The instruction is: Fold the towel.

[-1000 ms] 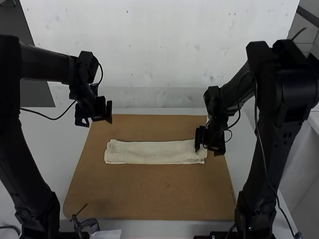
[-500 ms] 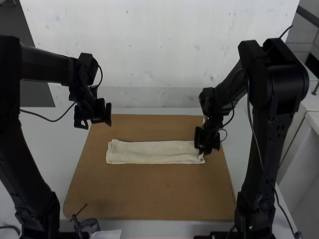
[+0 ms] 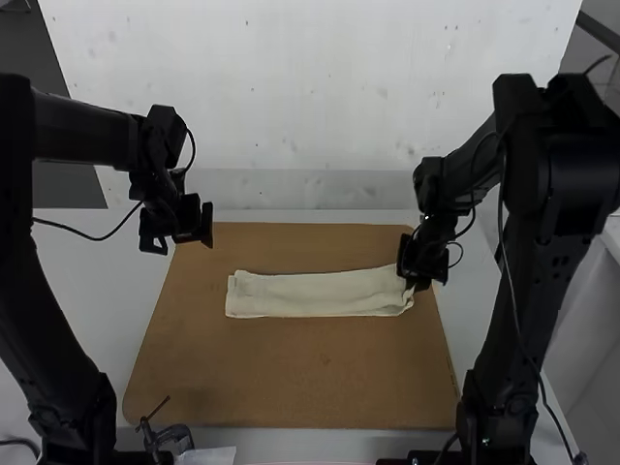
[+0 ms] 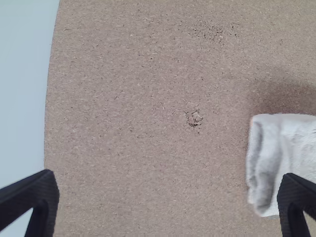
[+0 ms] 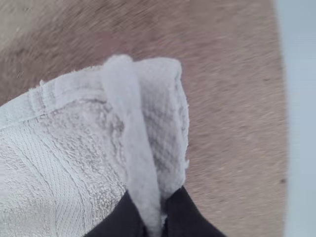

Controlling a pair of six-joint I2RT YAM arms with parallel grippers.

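Note:
The cream towel (image 3: pixel 315 294) lies as a long folded strip across the middle of the brown board. At its right end, my right gripper (image 3: pixel 415 279) holds the towel's end. In the right wrist view the right gripper (image 5: pixel 157 222) is shut on a pinched ridge of the white towel (image 5: pixel 64 148). My left gripper (image 3: pixel 206 225) hangs over the board's far left corner, apart from the towel. The left gripper (image 4: pixel 168 197) is wide open in its wrist view, with the towel's end (image 4: pixel 291 153) near one fingertip.
The brown board (image 3: pixel 291 378) rests on a white table (image 3: pixel 77 291). A metal clamp (image 3: pixel 170 438) stands at the near left edge beside a piece of white paper (image 3: pixel 208 455). A pale wall rises behind the board.
The right gripper closed on the towel's right end and moved right, dragging the strip a little to the right. My left gripper shifted only slightly.

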